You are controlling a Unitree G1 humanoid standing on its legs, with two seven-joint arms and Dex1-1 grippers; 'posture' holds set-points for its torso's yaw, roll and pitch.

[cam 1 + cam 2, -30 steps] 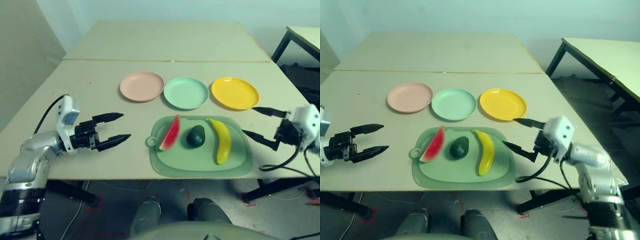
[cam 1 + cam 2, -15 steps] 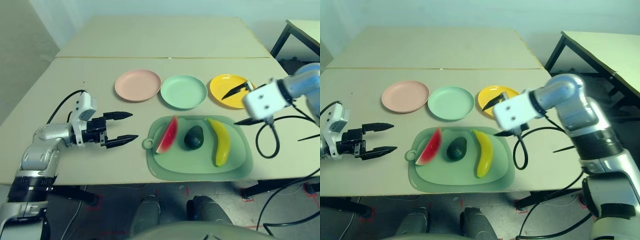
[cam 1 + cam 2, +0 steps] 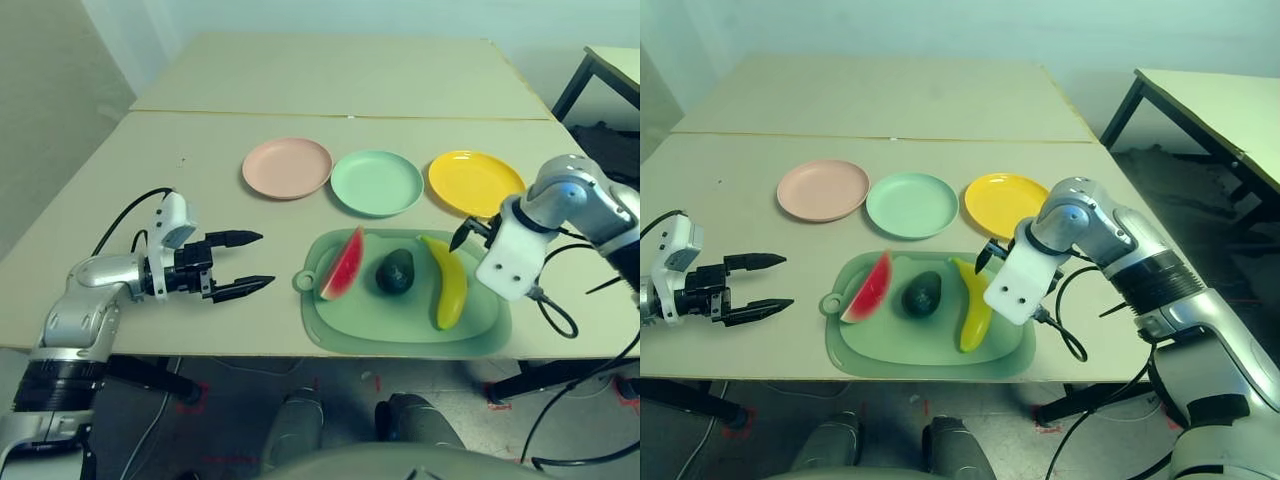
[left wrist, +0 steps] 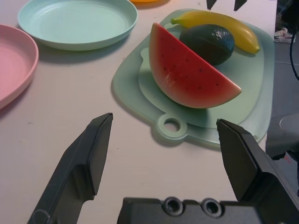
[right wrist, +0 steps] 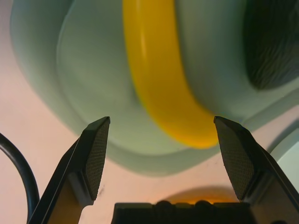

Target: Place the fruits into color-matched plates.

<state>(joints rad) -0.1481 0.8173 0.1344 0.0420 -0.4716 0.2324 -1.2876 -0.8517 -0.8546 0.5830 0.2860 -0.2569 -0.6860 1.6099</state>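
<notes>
Beige tables [image 3: 200, 190], pale wall [image 3: 300, 15]

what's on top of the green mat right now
Three toy fruits lie on the green mat: a watermelon wedge, an avocado and a banana. The mat surface beneath each fruit is covered.

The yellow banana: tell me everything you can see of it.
The curved, glossy yellow plastic toy banana lies flat on the rounded green mat, at its right end, one tip toward the yellow plate. It lies close beside the dark green avocado; the two do not touch. Its skin looks smooth, with a greenish stem tip. The right tool hovers open above it, pointing down, fingers apart on either side in the right wrist view, not touching it.
</notes>
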